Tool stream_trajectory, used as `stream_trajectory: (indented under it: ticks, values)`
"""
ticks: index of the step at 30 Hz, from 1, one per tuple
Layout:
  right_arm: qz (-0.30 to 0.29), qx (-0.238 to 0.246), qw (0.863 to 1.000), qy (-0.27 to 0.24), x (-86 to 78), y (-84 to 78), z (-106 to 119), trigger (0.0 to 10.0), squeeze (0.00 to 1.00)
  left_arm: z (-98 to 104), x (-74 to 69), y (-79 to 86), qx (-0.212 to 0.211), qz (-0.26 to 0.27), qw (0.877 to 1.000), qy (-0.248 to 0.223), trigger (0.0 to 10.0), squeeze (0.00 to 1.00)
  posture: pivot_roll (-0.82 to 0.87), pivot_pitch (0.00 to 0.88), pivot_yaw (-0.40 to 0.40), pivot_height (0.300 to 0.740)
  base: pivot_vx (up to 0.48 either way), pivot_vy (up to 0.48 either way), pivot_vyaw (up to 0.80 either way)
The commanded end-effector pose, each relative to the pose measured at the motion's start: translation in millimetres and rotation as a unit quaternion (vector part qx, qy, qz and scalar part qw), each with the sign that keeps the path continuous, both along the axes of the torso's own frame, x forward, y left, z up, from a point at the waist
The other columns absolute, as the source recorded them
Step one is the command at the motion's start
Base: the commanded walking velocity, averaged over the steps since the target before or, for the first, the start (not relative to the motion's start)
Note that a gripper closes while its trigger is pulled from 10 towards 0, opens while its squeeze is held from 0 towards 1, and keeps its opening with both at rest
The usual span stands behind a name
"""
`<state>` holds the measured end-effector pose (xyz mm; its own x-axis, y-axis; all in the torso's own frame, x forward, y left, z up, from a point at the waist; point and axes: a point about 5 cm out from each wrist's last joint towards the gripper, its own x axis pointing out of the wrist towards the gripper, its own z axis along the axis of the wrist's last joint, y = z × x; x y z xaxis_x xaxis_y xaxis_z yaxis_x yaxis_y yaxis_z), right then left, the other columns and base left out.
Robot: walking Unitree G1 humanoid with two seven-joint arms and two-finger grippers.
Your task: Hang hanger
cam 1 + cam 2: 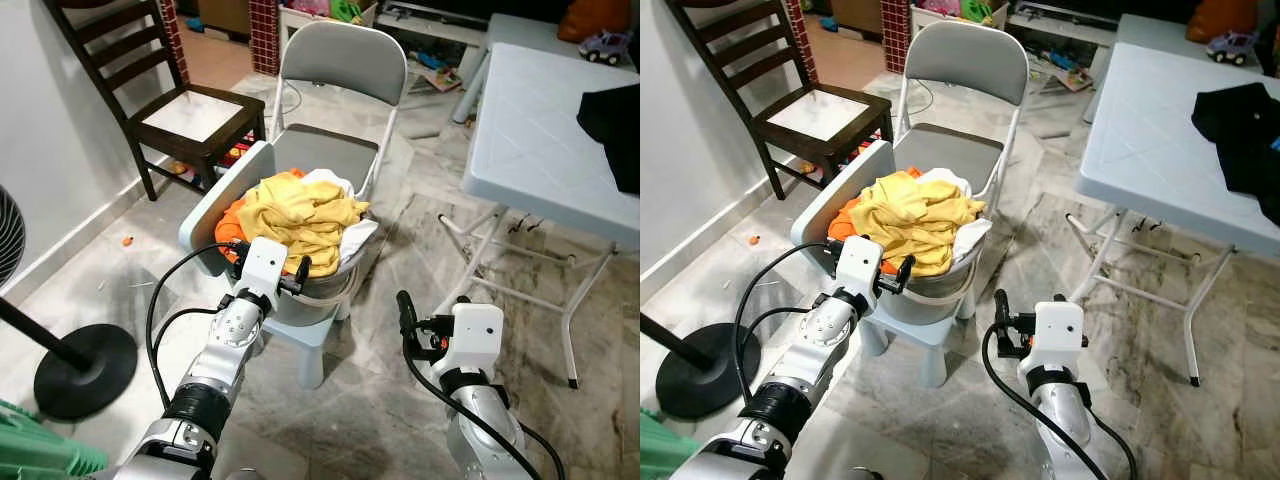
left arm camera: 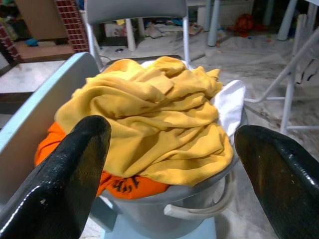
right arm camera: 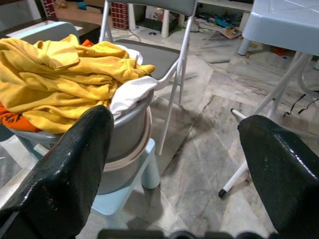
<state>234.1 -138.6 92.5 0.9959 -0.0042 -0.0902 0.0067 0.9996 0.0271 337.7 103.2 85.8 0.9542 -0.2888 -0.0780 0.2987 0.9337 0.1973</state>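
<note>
While beside bucket [image 1: 318, 290], left gripper [image 1: 268, 271] gaping.

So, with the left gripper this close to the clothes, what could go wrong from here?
1. The left gripper, open beside the heaped yellow cloth, may drag other clothes out with it.
2. The bucket stands on a small stool, so a push could tip it.
3. The cable looping near the left gripper might snag.

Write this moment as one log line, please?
left gripper: open, at bucket of clothes | right gripper: open, empty, beside stool | hanger: unseen
</note>
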Motion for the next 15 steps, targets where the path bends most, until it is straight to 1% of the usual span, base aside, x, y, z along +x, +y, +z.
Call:
stream_trajectory:
  ticks: [1, 11, 13, 15]
  values:
    - [-0.009, -0.002, 1.000, -0.003, -2.6, -5.1, 1.2, 10.0, 0.00, 2.9, 0.6, -2.4, -0.004, -0.008, 1.000, -0.005, 10.0, 0.00, 0.07, 0.105, -0.064, 0.740, 0.000, 0.000, 0.00]
    - [-0.007, -0.003, 1.000, -0.010, -1.8, -4.6, 2.3, 10.0, 0.00, 2.1, -1.0, -2.6, -0.008, -0.019, 1.000, -0.004, 10.0, 0.00, 0.08, 0.106, -0.066, 0.740, 0.000, 0.000, 0.00]
    - [-0.006, -0.003, 1.000, -0.012, -1.7, -4.1, 2.8, 10.0, 0.00, 1.9, -1.5, -2.5, -0.009, -0.019, 1.000, -0.004, 10.0, 0.00, 0.08, 0.106, -0.066, 0.740, 0.240, 0.000, 0.00]
    - [-0.005, -0.004, 1.000, -0.013, -1.8, -3.6, 3.0, 10.0, 0.00, 1.7, -1.9, -2.5, -0.008, -0.019, 1.000, -0.004, 10.0, 0.00, 0.08, 0.108, -0.069, 0.740, 0.000, 0.000, 0.54]
